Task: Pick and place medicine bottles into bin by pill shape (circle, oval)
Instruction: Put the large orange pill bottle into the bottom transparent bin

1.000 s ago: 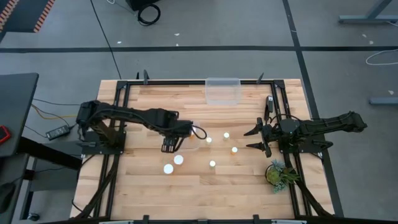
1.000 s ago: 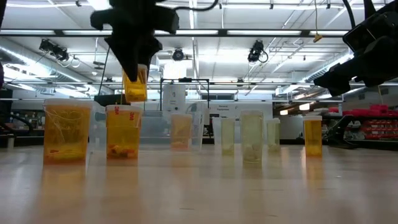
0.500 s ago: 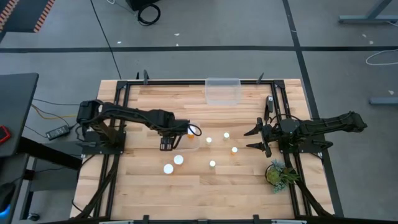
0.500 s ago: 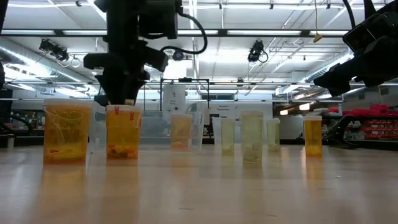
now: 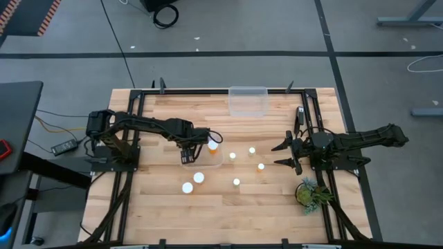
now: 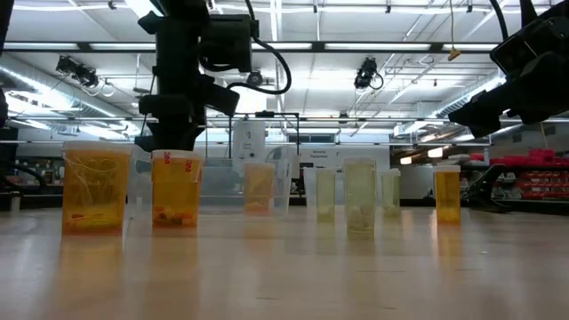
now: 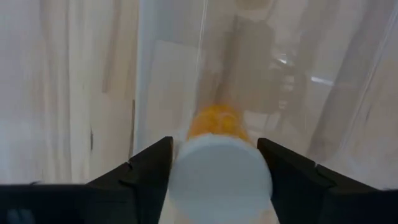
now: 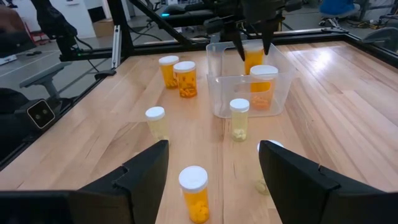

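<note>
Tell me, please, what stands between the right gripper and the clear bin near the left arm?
Three small bottles stand between the right gripper and the bin, clearest in the high view.
</note>
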{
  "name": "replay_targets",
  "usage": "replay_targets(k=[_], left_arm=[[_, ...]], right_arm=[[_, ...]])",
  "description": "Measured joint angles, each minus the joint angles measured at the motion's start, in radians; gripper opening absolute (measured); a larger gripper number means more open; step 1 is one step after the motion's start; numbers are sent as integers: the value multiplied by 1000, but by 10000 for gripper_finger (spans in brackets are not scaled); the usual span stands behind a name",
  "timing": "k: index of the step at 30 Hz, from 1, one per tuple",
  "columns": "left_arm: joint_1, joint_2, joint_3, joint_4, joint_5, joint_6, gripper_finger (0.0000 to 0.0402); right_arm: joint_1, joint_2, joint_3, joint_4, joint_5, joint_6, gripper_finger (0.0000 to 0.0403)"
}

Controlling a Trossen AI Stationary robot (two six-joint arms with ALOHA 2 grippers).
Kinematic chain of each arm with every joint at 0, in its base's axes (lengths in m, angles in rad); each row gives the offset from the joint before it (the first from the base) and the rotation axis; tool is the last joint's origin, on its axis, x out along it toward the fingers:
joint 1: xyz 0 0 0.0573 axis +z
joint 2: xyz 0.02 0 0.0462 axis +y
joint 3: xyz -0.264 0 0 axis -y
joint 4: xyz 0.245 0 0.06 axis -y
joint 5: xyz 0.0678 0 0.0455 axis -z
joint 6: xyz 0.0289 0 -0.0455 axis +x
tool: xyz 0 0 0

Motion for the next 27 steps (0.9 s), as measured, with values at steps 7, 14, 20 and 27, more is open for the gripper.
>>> replay_targets(k=[7,14,20,27], left_arm=[[-1,0,0,-1,2,-4,275],[-1,0,66,-83,-11,1,271],[-20,0,181,-146,-30,1,270],[-71,0,257,-170,7,3,270]], right_arm=[[0,0,0,0,0,0,257],[0,0,0,0,0,0,257],[0,0,0,0,0,0,257],[0,0,0,0,0,0,257]])
